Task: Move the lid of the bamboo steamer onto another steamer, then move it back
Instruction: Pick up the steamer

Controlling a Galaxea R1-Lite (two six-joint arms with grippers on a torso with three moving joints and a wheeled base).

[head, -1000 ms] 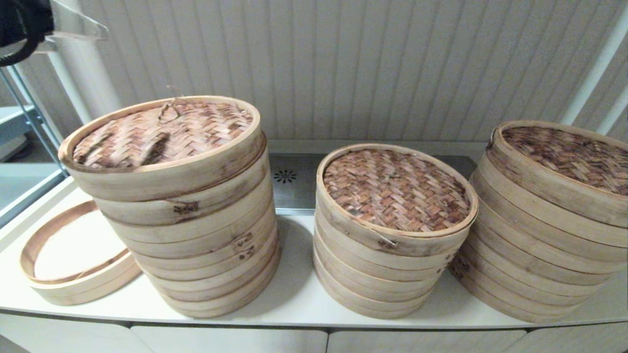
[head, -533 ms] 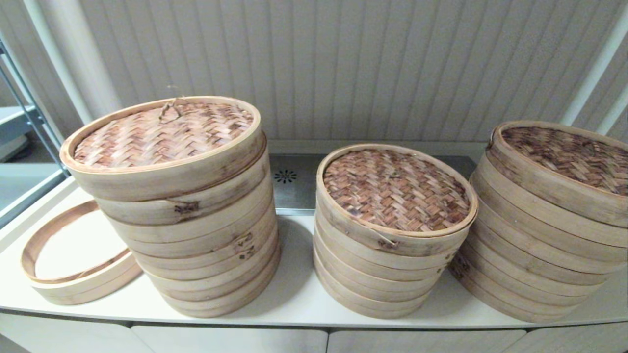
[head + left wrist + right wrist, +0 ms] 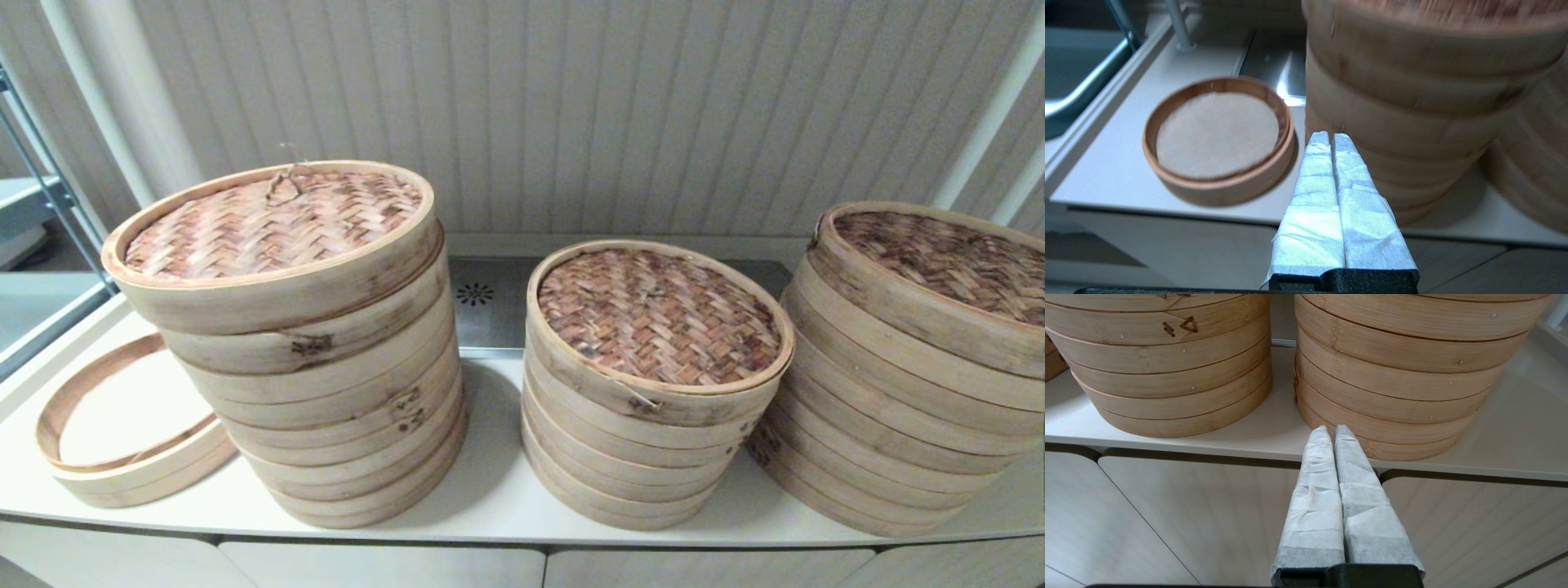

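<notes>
So nothing was holding anything at this point. The left gripper (image 3: 1329,136) was pinched closed on nothing, hanging low in front of the counter (image 3: 490,498). Off to its left and a bit ahead sat a shallow empty steamer ring (image 3: 1218,139), and straight ahead and above it rose the tall stack (image 3: 1412,122). The lid (image 3: 269,220) with the pale pinkish weave and the little loop handle (image 3: 282,181) was sitting on top of that tall stack, its rim resting over the ring below and a touch tilted.

The middle stack (image 3: 653,384) and the right stack (image 3: 906,359) both had darker woven lids on. The right gripper (image 3: 1331,430) was also closed and empty, parked below the counter edge with those two stacks right ahead of it.

My guess is this was either the very start or the very end, can't say which. If the start, the left gripper would have to climb, open up, and catch that thin loop, which looked fiddly.
</notes>
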